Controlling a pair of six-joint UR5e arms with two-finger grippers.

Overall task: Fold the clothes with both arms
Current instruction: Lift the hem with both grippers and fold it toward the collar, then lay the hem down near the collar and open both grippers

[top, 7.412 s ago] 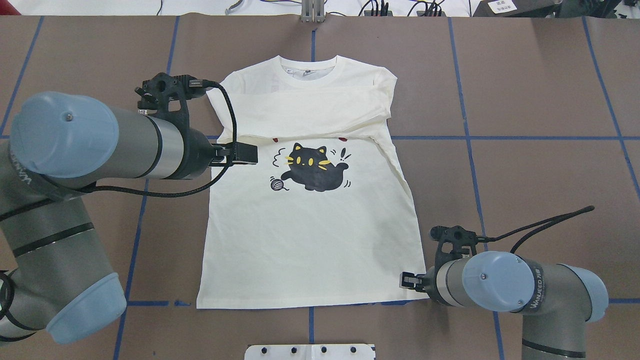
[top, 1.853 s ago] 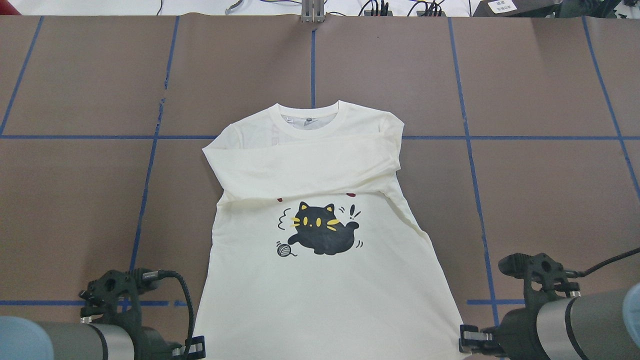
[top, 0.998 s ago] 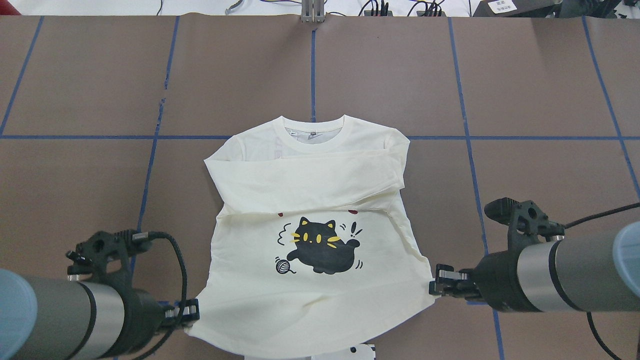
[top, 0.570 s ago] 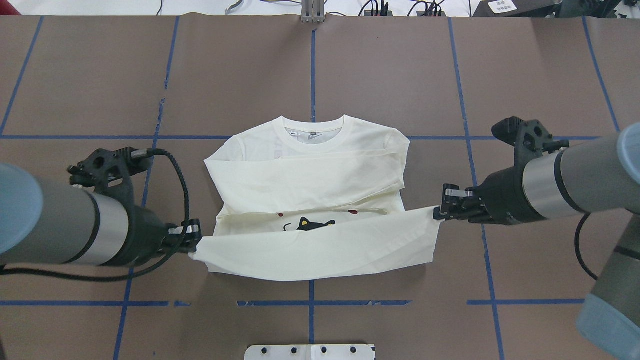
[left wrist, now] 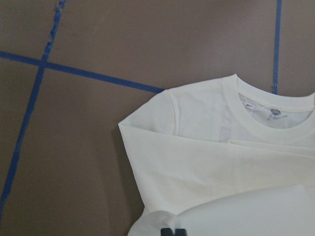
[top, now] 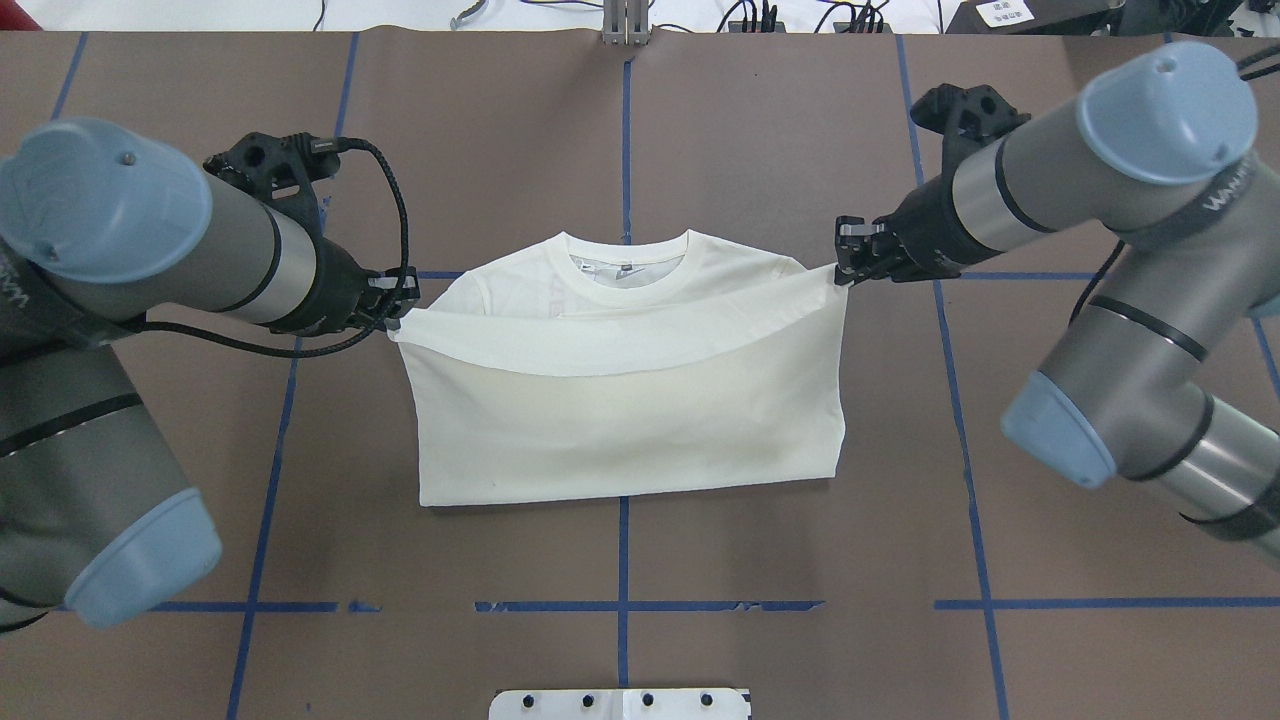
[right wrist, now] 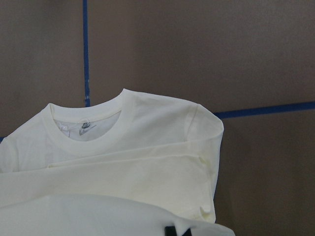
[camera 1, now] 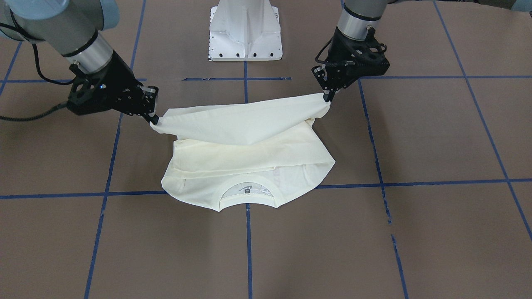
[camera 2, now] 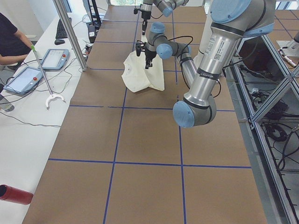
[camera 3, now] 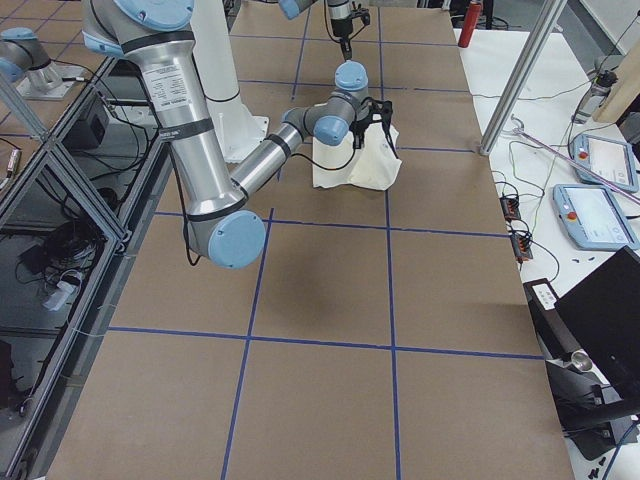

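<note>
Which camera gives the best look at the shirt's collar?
The right wrist-mounted view: the collar of the shirt is close and whole, label included. The left wrist view crops it; overhead and front-facing views show it whole but small; the side views barely show it.

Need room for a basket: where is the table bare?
Bare: between the folded shirt and the white base, and beyond the collar. Crowded: beside the shirt, where left pincer and right pincer grip its corners.
</note>
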